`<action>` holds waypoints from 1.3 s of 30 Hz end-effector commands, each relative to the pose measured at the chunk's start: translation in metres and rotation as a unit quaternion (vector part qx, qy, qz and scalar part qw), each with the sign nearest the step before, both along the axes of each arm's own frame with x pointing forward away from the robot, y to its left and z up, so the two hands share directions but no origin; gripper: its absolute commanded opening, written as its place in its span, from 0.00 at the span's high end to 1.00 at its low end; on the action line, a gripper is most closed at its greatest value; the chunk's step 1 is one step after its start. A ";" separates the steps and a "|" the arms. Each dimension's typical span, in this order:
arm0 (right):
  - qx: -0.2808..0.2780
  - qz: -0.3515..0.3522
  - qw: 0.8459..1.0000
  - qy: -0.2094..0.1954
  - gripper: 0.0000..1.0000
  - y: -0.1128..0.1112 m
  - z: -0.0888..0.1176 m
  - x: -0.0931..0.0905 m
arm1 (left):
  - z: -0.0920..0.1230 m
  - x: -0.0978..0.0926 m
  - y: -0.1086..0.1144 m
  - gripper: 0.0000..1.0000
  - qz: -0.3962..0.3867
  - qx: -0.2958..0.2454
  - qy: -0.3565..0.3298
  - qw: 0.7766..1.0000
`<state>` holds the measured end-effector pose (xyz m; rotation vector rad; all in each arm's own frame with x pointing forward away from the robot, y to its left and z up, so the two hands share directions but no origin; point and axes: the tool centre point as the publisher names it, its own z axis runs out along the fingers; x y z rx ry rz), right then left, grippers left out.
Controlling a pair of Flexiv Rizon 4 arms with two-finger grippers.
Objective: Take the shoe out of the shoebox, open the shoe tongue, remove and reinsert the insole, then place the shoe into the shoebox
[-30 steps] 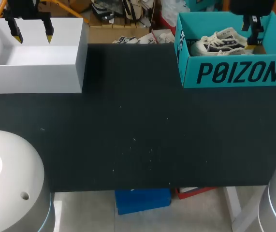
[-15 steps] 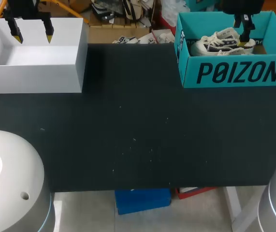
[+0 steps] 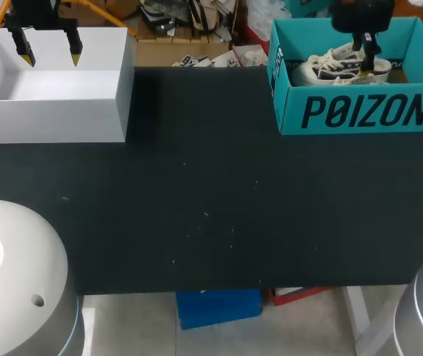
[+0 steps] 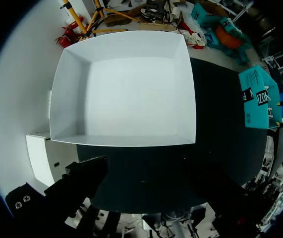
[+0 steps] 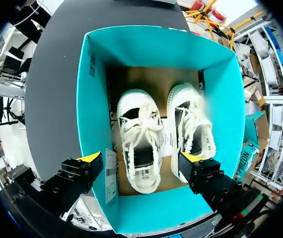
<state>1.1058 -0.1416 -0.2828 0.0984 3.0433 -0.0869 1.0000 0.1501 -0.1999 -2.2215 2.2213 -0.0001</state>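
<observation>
- Judged barely begun: no shoe lifted out yet, so the take-out, the tongue, the insole and the return to the box all remained to be done.
- Found the shoe [image 5: 140, 144] lying flat in the teal shoebox [image 3: 359, 111] at the upper right of the head view, heel toward the right gripper [image 5: 140, 158], just beside a second shoe [image 5: 193, 129].
- Saw the right gripper's fingers spread wide above the shoe's heel end, gripping nothing; could not tell whether they touched it.
- Saw the left gripper [image 3: 49, 52] at the upper left, fingers likewise apart and empty, over a white box [image 3: 48, 111].
- Noted pale canvas uppers with dark side panels, frayed edging, white laces and rounded rubber toe caps: soft, likely to give under a pinch.
- Noted stiff, straight-walled cardboard, teal on the walls and bare brown on the floor, and a matte black table [image 3: 211, 208] flecked with specks.
</observation>
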 end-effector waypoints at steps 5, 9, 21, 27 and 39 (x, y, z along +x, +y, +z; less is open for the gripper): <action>0.010 -0.013 1.000 0.013 0.43 -0.007 -0.037 0.022 | 0.000 0.000 0.000 0.00 0.000 0.000 0.000 1.000; 0.014 -0.016 1.000 0.017 0.54 -0.010 -0.047 0.027 | 0.000 0.000 0.000 0.00 0.000 0.000 0.000 1.000; 0.019 -0.016 0.999 0.029 0.51 -0.028 -0.072 0.033 | 0.000 0.000 0.000 0.00 0.000 0.000 0.000 1.000; 0.023 -0.018 0.999 0.033 0.53 -0.032 -0.080 0.034 | 0.000 0.000 0.000 0.00 0.000 0.000 0.000 1.000; 0.034 -0.013 0.998 0.045 0.54 -0.028 -0.110 0.032 | 0.000 0.000 0.000 0.00 0.000 0.000 0.000 1.000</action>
